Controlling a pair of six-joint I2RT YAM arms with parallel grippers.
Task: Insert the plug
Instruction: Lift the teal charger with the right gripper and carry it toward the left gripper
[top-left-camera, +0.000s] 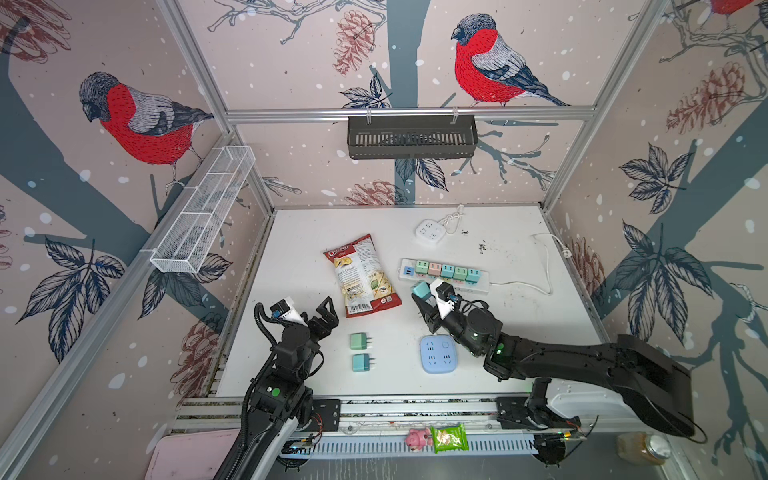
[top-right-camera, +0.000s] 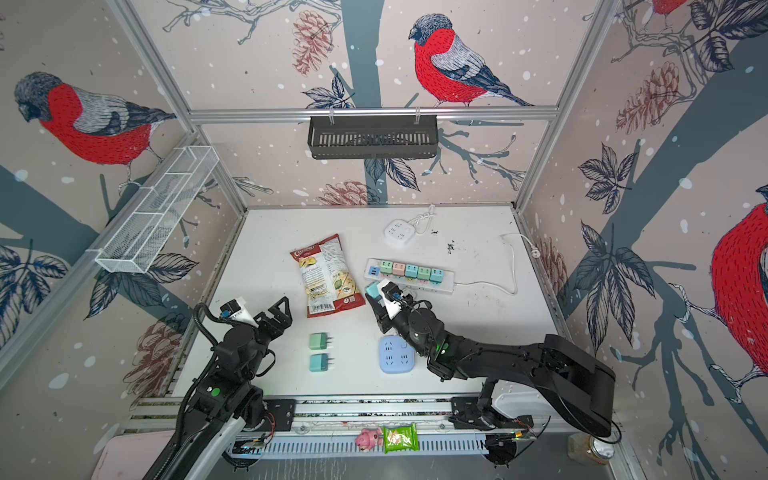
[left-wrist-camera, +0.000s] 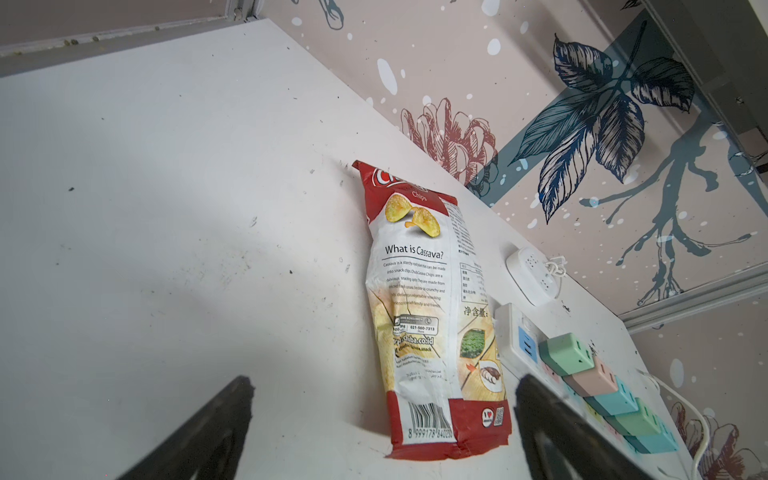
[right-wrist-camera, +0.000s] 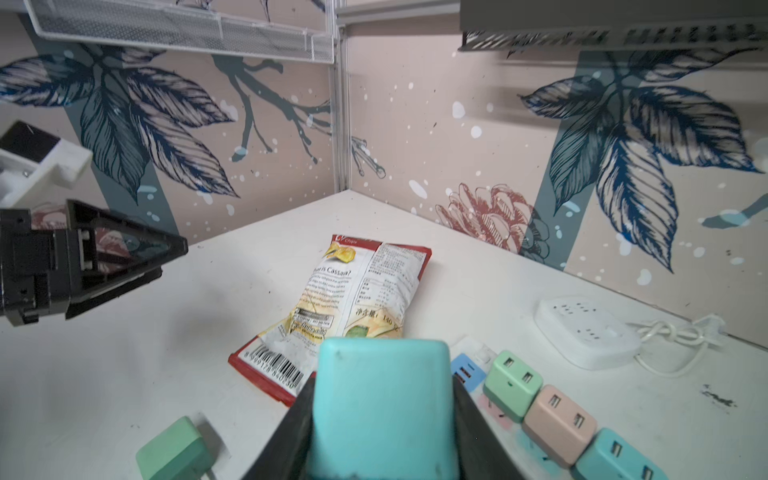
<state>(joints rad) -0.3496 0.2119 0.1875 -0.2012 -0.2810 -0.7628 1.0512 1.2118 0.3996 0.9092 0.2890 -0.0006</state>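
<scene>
Teal plastic is filling the right gripper (top-left-camera: 423, 293): its black jaws are clamping a teal plug adapter (right-wrist-camera: 382, 407) by the sides. They are holding it above the white table (top-left-camera: 291, 249), just off the near left end of the white power strip (left-wrist-camera: 508, 328). The adapter's prongs are hidden from every view, and it is not touching the strip.

Just beyond the gripper, a row of five adapters (top-left-camera: 447, 271) is sitting plugged into the strip: green, pink, teal, green and teal. A blue USB panel (right-wrist-camera: 467, 370) is showing at the strip's end nearest the held plug.

Immediately to the gripper's left, a red-and-white bag of cassava chips (top-left-camera: 362, 276) is lying flat on its front. Behind the gripper, under the right arm's wrist, a pale blue square socket block (top-left-camera: 438, 355) is resting on the table.

Farther left, a green adapter (top-left-camera: 357, 341) and a teal adapter (top-left-camera: 360, 363) are lying on their sides, prongs pointing toward the blue block. Beside them the left gripper (top-left-camera: 324, 316) is hovering with its jaws spread wide and holding nothing, facing the chips bag.

Well ahead of both grippers, a white socket cube (top-left-camera: 430, 229) with a knotted cord (top-left-camera: 453, 218) is sitting near the back wall. The strip's white cable (top-left-camera: 548, 266) is looping away to the right.
</scene>
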